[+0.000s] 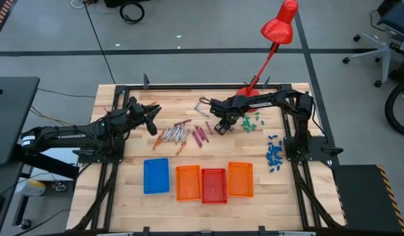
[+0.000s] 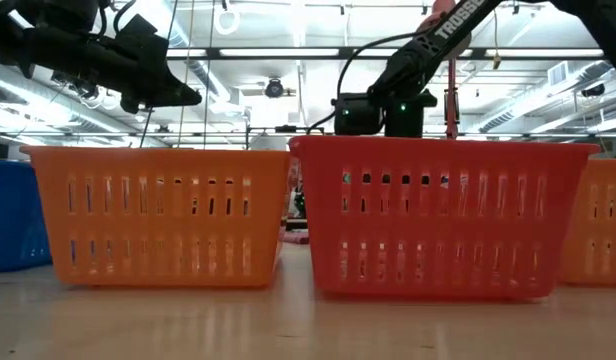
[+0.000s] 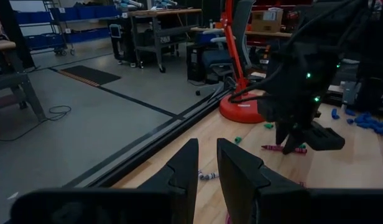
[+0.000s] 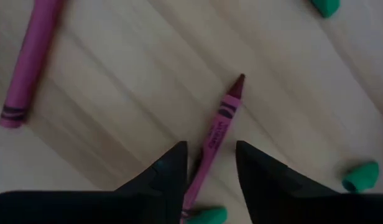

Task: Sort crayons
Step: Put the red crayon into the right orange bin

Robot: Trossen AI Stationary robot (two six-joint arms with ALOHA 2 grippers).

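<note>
Right gripper [image 4: 209, 163], jaws spread, straddles a magenta crayon [image 4: 217, 134], apparently untouched; left gripper [image 3: 207, 163] hovers, jaws narrowly parted.

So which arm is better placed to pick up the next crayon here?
Probably the right: its gripper is low over the table, open, straddling a thin magenta crayon. The left gripper hangs raised beside the crayon pile.

Seen from above, a wooden table [image 1: 123, 210] held scattered crayons [image 1: 181, 134] at centre, the left gripper [image 1: 153, 119] and right gripper [image 1: 221, 125] flanking them, and blue [image 1: 156, 176], orange [image 1: 187, 182], red [image 1: 214, 185] and orange [image 1: 240, 179] trays below.
</note>
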